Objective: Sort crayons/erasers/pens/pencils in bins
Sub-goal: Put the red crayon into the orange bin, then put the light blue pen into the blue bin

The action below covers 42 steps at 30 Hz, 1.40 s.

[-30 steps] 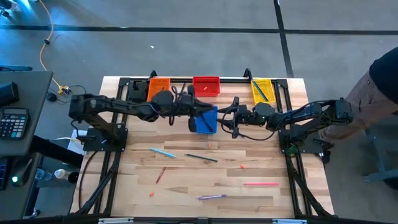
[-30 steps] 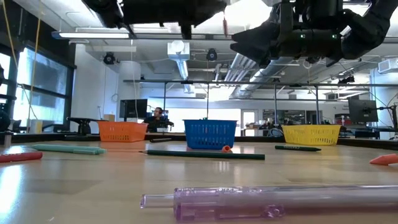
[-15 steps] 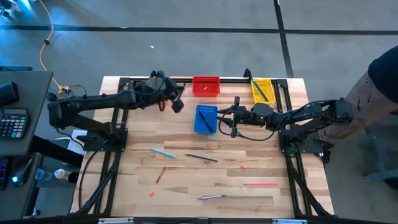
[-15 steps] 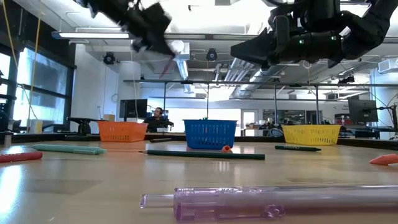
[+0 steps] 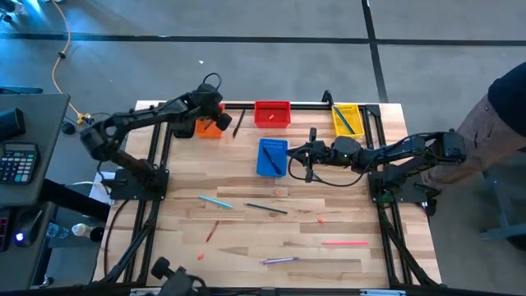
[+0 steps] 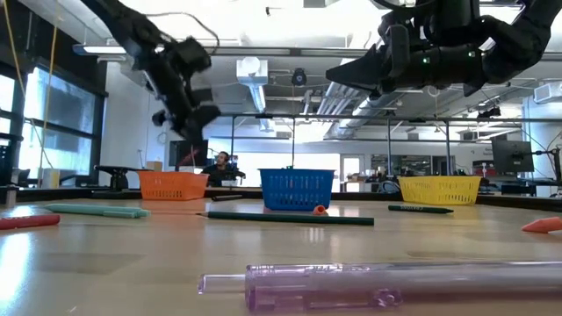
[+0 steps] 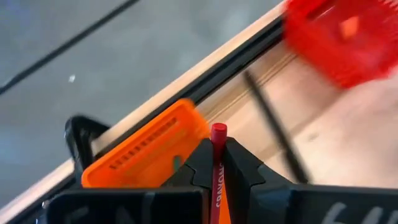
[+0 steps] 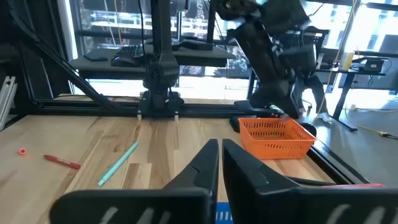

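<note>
Left gripper [image 7: 216, 163] is above the orange plastic mesh basket [image 5: 209, 126] at the table's far left edge, its jaws clamped on a short red crayon [image 7: 218, 163] that stands up between the fingers. Right gripper [image 5: 306, 159] hangs just beside the blue mesh basket [image 5: 272, 156] near mid-table; its jaws are closed together with nothing between them. The red mesh basket [image 5: 272, 113] and yellow mesh basket [image 5: 345, 119] stand along the far edge. A thin dark pencil [image 5: 238, 122] lies between the orange and red baskets. Loose on the wooden table [image 5: 353, 215]: a teal pen [image 5: 214, 201], a dark pencil [image 5: 266, 208], a pink pen [image 5: 344, 242], a clear purple pen [image 5: 279, 260], a red crayon [image 5: 212, 231]
</note>
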### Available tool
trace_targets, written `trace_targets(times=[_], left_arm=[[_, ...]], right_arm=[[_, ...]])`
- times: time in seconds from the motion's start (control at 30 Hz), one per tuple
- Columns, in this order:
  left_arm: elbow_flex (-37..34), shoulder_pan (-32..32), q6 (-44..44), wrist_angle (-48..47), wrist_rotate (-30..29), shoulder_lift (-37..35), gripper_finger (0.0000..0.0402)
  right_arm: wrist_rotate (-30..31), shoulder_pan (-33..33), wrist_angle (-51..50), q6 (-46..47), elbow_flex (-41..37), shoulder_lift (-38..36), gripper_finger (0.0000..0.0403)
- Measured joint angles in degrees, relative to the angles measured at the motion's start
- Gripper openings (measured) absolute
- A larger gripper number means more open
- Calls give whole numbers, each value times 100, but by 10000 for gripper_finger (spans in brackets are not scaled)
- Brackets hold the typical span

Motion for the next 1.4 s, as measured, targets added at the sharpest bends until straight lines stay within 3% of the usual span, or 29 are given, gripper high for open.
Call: trace_targets(times=[0.33,0.8,1.03,1.4], left_arm=[[0,463,-5,-6,4,750,12],[0,512,-112,-30,-211,844,76],[0,238,338,-69,-599,284,91],[0,-1158,1388,-75,-416,-982,38]], right_arm=[[-1,0,0,0,0,0,2],[-3,0,-11,0,0,0,0],[-3,0,-71,-15,0,0,0],[-3,0,-70,-103,0,0,0]])
